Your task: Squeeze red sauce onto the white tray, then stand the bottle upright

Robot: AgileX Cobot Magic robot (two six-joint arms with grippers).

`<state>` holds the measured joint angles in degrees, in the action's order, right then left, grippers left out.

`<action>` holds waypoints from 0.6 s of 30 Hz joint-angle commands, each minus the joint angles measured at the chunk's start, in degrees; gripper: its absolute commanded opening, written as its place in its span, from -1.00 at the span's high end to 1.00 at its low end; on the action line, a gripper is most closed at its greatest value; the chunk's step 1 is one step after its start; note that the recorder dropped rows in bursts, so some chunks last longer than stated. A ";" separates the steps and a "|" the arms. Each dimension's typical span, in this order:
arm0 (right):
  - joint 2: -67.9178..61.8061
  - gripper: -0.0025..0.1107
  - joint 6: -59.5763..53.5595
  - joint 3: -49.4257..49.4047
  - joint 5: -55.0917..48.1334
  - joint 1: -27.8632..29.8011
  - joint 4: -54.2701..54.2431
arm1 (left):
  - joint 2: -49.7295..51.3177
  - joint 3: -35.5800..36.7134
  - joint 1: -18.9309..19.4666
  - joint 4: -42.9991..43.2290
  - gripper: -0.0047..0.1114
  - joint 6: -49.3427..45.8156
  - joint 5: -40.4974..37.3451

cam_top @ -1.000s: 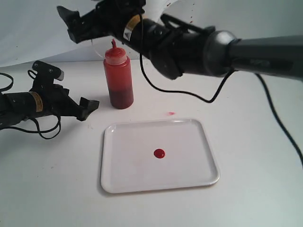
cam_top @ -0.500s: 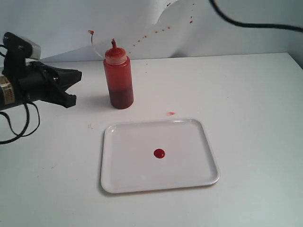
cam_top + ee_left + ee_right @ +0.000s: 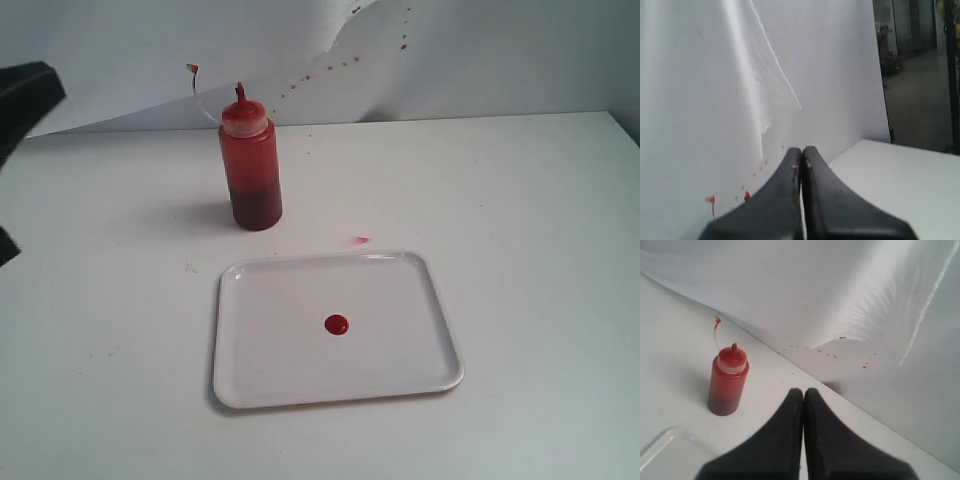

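Note:
The bottle (image 3: 250, 165) stands upright on the table behind the white tray (image 3: 420, 350), free of both grippers. A round blob of red sauce (image 3: 337, 324) lies near the tray's middle. The right wrist view also shows the bottle (image 3: 728, 380) and a corner of the tray (image 3: 665, 450). My right gripper (image 3: 803, 391) is shut and empty, raised well away from the bottle. My left gripper (image 3: 801, 150) is shut and empty, facing the white backdrop. In the exterior view only a dark bit of the left arm (image 3: 25, 95) shows at the left edge.
A small pinkish-red smear (image 3: 362, 240) marks the table just behind the tray. Red specks (image 3: 340, 62) dot the white backdrop sheet. The table's right edge (image 3: 625, 125) lies at the far right.
Both arms have pulled back: the right arm has left the exterior view entirely, and the left arm has drawn off to the left edge. Bottle, tray and sauce have not moved.

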<state>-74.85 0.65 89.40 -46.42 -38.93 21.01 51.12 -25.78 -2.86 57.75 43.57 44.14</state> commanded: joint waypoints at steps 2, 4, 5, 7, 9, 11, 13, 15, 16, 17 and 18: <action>10.18 0.96 10.36 -13.04 10.20 0.14 2.45 | -11.67 1.20 -0.06 0.72 0.92 9.82 -6.31; 13.65 0.96 14.73 -19.01 15.68 0.14 5.26 | -14.56 1.20 -0.06 1.71 0.92 12.13 -9.73; 15.67 0.96 16.83 -22.82 18.18 0.14 7.09 | -16.18 1.20 -0.06 1.71 0.92 11.87 -10.77; 17.85 0.96 18.59 -27.12 21.75 0.14 9.07 | -18.04 1.20 -0.06 1.71 0.92 11.87 -11.49; 19.87 0.96 19.93 -30.82 21.75 0.14 7.72 | -19.92 1.20 -0.06 1.71 0.92 11.87 -11.04; 21.18 0.96 19.95 -33.43 21.66 0.14 4.65 | -21.43 1.20 -0.06 1.71 0.92 11.87 -11.04; 21.73 0.96 19.95 -34.88 21.60 0.14 4.10 | -22.52 1.20 -0.06 1.71 0.92 11.87 -11.04; 21.74 0.96 19.95 -35.63 21.30 0.14 4.10 | -23.61 1.20 -0.06 1.71 0.92 11.87 -11.04; 21.74 0.96 19.95 -35.63 21.56 0.14 4.10 | -23.85 1.20 -0.06 1.71 0.92 11.87 -11.04; 21.74 0.96 19.95 -35.63 21.56 0.14 4.10 | -23.85 1.20 -0.06 1.71 0.92 11.87 -11.04; 21.74 0.96 19.95 -35.63 21.56 0.14 4.10 | -23.85 1.20 -0.06 1.71 0.92 11.87 -11.04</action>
<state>-53.41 20.35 54.12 -25.75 -38.93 25.54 27.59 -24.93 -2.86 59.48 54.64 33.48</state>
